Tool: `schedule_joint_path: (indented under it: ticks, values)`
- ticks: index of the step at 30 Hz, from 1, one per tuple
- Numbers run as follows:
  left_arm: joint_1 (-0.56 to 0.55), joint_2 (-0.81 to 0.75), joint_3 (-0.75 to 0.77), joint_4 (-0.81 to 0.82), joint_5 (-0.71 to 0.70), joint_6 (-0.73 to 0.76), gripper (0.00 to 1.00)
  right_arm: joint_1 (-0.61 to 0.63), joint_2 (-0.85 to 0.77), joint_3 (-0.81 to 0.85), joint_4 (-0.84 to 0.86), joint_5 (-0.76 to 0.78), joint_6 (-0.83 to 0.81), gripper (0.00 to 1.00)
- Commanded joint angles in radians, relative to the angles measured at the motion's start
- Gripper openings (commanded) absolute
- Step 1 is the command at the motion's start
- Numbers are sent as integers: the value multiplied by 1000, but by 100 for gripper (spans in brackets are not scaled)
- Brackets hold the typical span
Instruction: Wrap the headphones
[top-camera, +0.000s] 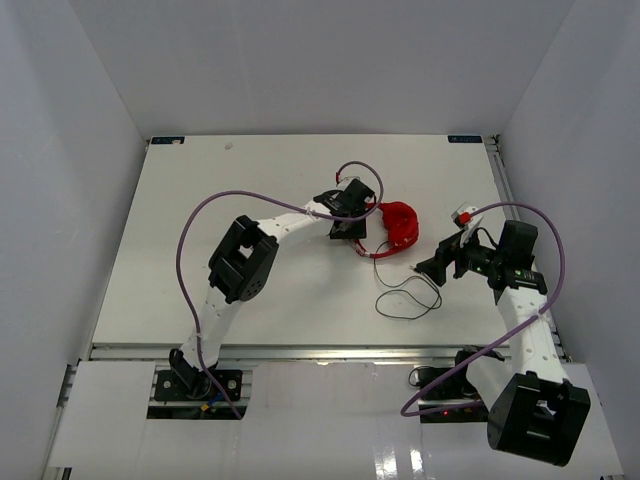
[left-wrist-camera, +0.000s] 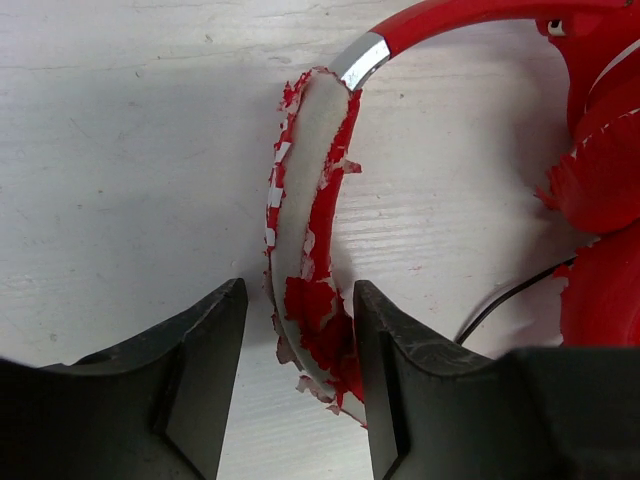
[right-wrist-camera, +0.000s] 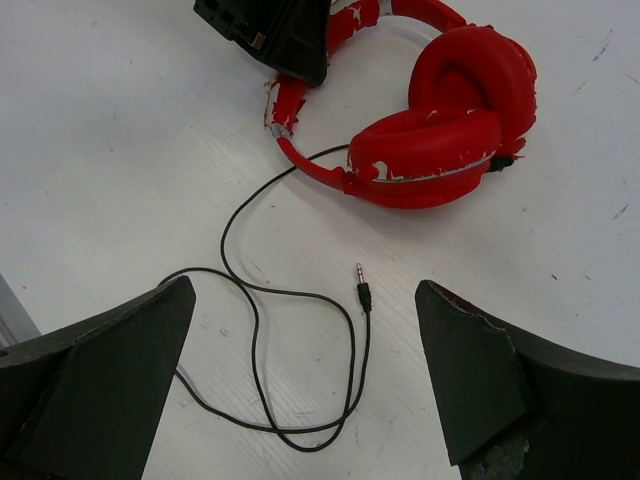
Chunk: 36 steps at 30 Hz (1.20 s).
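Straddling the peeling headband (left-wrist-camera: 305, 200), left jaws half-open, not clamped; right jaws wide. Headphones (top-camera: 400, 225) likely light, band stiff; cable (right-wrist-camera: 364, 297) limp.

Headphones (left-wrist-camera: 305, 200): earcups (left-wrist-camera: 600, 170) cut off at left wrist view's right edge; headband (right-wrist-camera: 290, 115) middle hidden behind left gripper (right-wrist-camera: 285, 45), perhaps touching it.

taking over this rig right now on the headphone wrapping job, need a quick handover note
Left end effector: open, with a finger on either side of the peeling headband, not clamped.
Right end effector: open and empty, hovering over the plug.
Headphones: lying on the table. The cable trails loose in loops in front of them.
Done: nothing wrapped yet.
Left to do: probably clamp the headband, pick up the cable, and wind it round the headphones.
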Motion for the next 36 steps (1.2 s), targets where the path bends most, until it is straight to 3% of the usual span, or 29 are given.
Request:
schedule_joint_path:
  ticks: [1,6,10,12,17,23,30,36]
  values:
    - [-13,2,-9,3,-71,11,54,-29,-8,-2,10,-36,-5,98]
    - [-15,19,-10,-6,-85,10,36,-81,-5,-12,7,-82,-2,98]
    - [-18,-14,-59,15,-43,-13,7,-100,-15,-15,-32,-122,-36,98]
    - [-19,-49,-84,22,-29,-15,0,-100,-24,-14,-82,-156,-91,98]
    - [-13,-242,-152,23,-44,16,0,-59,-101,5,-219,-138,-278,92]
    - [35,-554,-299,27,-3,16,0,126,-164,22,-250,7,-375,90]
    - [66,-808,-436,0,10,7,0,302,-95,167,-172,-16,-254,90]
    - [88,-956,-449,-44,6,-6,0,379,0,286,-64,-74,-136,90]
